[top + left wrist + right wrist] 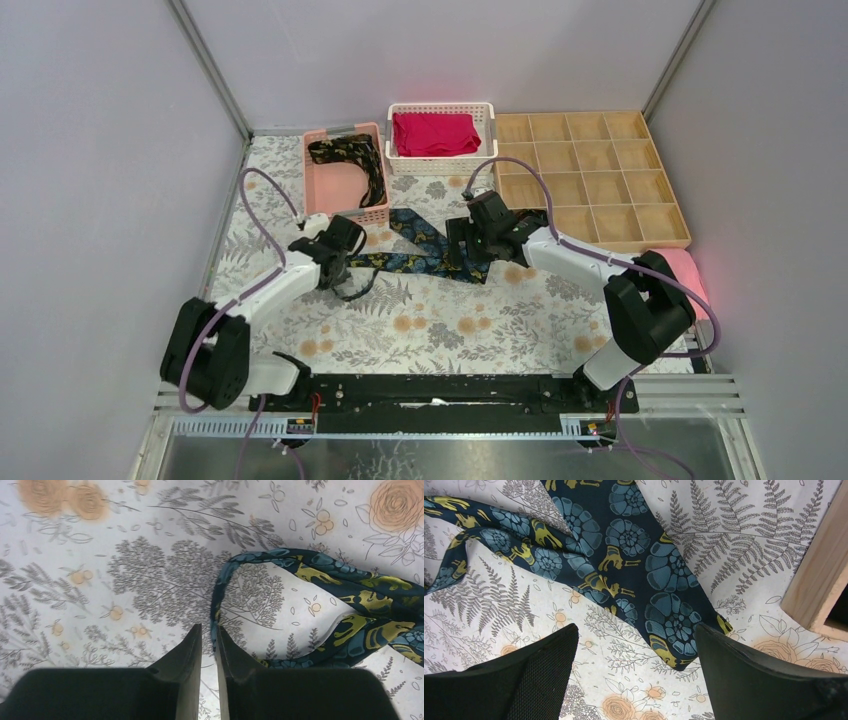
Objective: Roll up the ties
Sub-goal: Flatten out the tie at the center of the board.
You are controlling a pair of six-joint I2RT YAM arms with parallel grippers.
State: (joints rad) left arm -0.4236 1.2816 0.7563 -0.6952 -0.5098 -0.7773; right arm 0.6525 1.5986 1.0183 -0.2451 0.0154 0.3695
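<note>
One tie rolled already. Blue-teal tie [425, 250] lies loose and kinked on floral tablecloth [450, 330], between arms. Left gripper [208, 628] narrowed to slit at tie's thin looped end; fabric caught or not, cannot tell. Right gripper [635, 630] spread wide over broad tip, gripping nothing. Another tie [350, 160] heaped in pink basket [345, 131]. Both left to roll.

The table [440, 330] has a grey fern and peach flower print. A dark blue-teal tie [420, 245] lies across its middle. Along the far edge, from left to right, sit a pink basket [345, 217], a white basket [440, 166] and a wooden compartment tray [590, 172]. A pink towel [690, 268] lies at the right edge.
</note>
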